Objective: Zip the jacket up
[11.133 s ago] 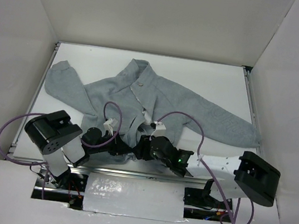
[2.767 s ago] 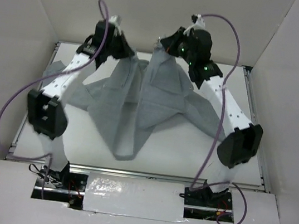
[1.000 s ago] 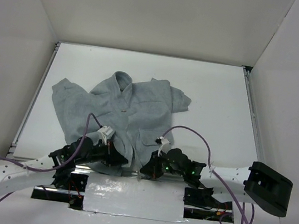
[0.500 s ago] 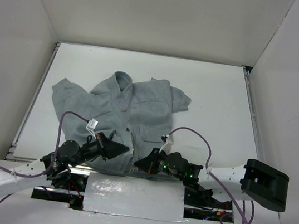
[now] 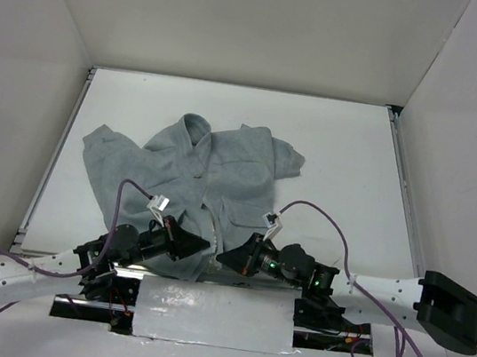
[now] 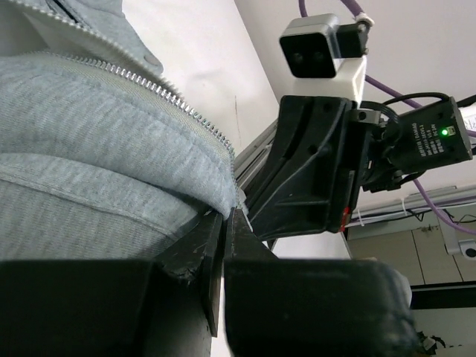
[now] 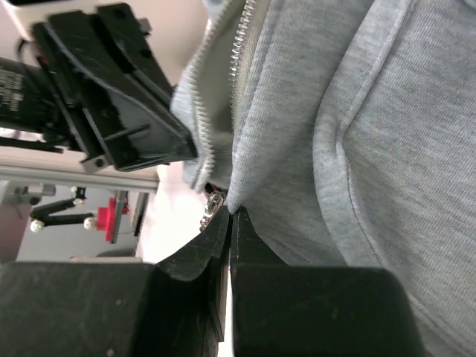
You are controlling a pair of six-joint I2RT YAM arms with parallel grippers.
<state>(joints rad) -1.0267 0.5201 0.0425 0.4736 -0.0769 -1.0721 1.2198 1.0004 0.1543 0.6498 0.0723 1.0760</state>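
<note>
The light-grey jacket [image 5: 176, 174] lies crumpled on the white table, collar toward the back, its front open along the pale zipper [image 6: 149, 85]. Both grippers meet at the hem by the near edge. My left gripper [image 5: 207, 246] is shut, with the hem's left corner [image 6: 216, 178] pinched at its tips [image 6: 225, 213]. My right gripper [image 5: 220, 257] is shut on the hem's right corner [image 7: 245, 186], its tips [image 7: 230, 213] right beside the metal zipper slider [image 7: 213, 206]. Each wrist view shows the other gripper's black fingers [image 6: 312, 178] [image 7: 119, 97] close by. The zipper teeth [image 7: 242, 37] stand apart.
The table [image 5: 340, 158] is boxed in by white walls at the back and both sides. A metal rail [image 5: 232, 278] runs along the near edge under the grippers. Purple cables [image 5: 323, 211] loop above both arms. One sleeve [image 5: 100, 144] lies bunched at the left.
Over the last second both grippers stayed shut at the hem and drew closer together near the zipper's bottom end. The right arm's elbow swung outward. The jacket's upper part has not moved.
</note>
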